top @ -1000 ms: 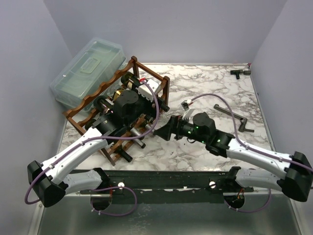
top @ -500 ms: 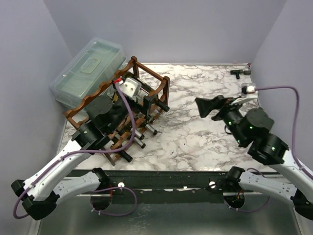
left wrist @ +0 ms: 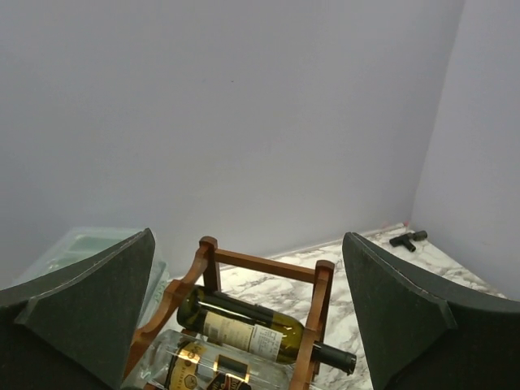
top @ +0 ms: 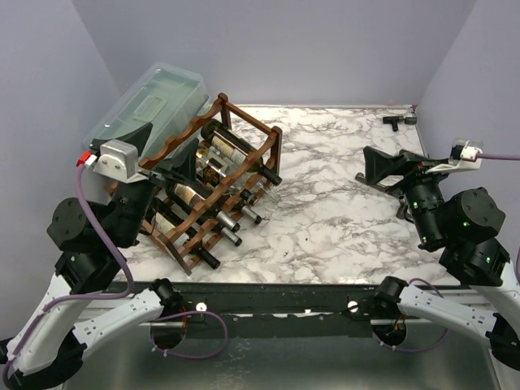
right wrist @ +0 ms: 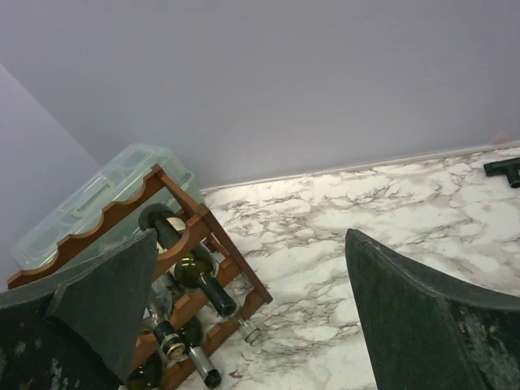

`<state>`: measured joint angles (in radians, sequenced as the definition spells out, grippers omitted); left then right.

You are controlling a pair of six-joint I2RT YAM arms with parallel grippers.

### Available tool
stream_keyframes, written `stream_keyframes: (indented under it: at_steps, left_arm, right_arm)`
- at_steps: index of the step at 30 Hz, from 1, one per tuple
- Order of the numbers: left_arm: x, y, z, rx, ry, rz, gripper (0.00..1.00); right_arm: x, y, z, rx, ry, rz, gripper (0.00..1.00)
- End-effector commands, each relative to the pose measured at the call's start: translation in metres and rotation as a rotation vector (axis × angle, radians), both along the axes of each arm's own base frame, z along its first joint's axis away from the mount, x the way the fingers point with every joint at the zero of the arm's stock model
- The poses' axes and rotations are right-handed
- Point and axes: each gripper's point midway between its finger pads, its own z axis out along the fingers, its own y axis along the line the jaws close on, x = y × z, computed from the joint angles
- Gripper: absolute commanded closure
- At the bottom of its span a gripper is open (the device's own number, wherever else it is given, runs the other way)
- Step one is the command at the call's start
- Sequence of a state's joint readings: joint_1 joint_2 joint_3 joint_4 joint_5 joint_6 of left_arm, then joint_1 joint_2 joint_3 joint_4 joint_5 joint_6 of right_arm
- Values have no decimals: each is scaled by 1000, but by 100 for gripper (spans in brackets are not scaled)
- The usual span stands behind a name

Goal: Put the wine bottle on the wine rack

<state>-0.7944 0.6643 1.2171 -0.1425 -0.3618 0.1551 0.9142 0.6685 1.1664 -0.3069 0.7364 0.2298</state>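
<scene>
The reddish-brown wine rack (top: 244, 130) stands at the table's left and holds several bottles lying on their sides. A dark green wine bottle (top: 233, 149) with a pale label lies on the top tier, its neck pointing right. It also shows in the left wrist view (left wrist: 244, 329) and the right wrist view (right wrist: 195, 272). My left gripper (top: 158, 153) is open and empty, raised above and left of the rack (left wrist: 313, 272). My right gripper (top: 398, 166) is open and empty, raised over the table's right side, far from the rack (right wrist: 207, 231).
A clear plastic lidded box (top: 146, 110) sits behind the rack against the left wall. A black T-shaped part (top: 396, 120) lies at the far right corner. A black L-shaped key (top: 388, 188) lies under my right gripper. Grey walls close in the table on three sides.
Both arms have drawn back from the rack and risen, the left toward the left, the right toward the right. The green bottle stays on the top tier.
</scene>
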Motion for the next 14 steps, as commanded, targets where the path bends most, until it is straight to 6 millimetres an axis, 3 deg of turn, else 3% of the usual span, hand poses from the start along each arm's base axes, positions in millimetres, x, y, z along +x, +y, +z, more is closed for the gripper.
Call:
stream_keyframes:
  at_steps: [1, 14]
  left_arm:
    - [-2, 16, -2, 20, 20, 58, 1]
    - [-8, 30, 0, 21, 7, 99, 1]
  right_arm:
    - [0, -13, 9, 8, -26, -57, 0]
    - [-11, -29, 21, 60, -56, -59, 0]
